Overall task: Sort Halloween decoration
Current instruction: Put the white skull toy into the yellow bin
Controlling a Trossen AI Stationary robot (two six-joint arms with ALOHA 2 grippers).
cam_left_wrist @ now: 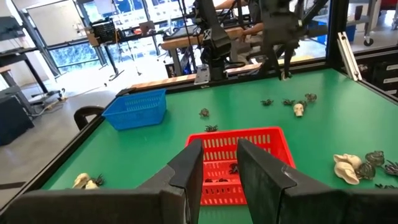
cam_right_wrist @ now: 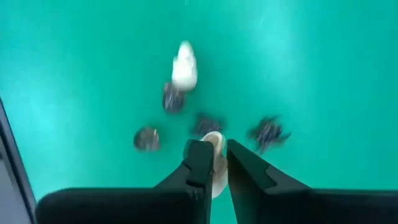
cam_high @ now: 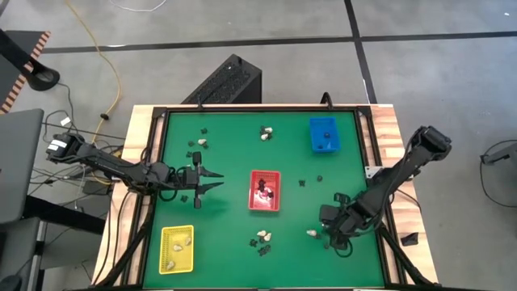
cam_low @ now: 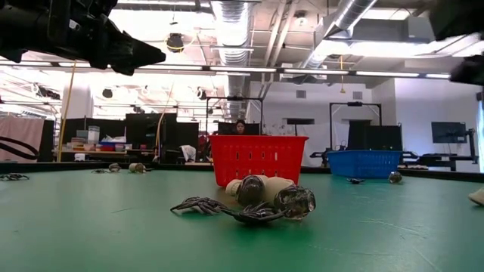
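Observation:
Tiny cream and black Halloween pieces lie scattered on the green table (cam_high: 234,145). One cluster (cam_high: 262,237) sits near the red tray (cam_high: 264,191) and shows up close in the low view (cam_low: 257,200). My right gripper (cam_high: 333,234) (cam_right_wrist: 214,149) hangs over the near right part of the table, partly open above a cream piece. Below it lie a cream skull (cam_right_wrist: 185,65) (cam_left_wrist: 298,109) and a few black pieces (cam_right_wrist: 267,132). My left gripper (cam_high: 216,179) (cam_left_wrist: 219,152) hovers open and empty, left of the red tray, pointing at it. My right gripper hovers over a small cream piece (cam_right_wrist: 215,142), coming from above and pointing down. The piece shows at the fingertips and again in the gap behind them. It lies on the table, with the other pieces lying near it.
The yellow tray (cam_high: 177,248) at the near left holds cream pieces. The blue tray (cam_high: 324,134) at the far right holds a black piece, and the red tray has pieces in it. More pieces lie at the far side (cam_high: 266,132) (cam_high: 200,143). A raised frame edges the table.

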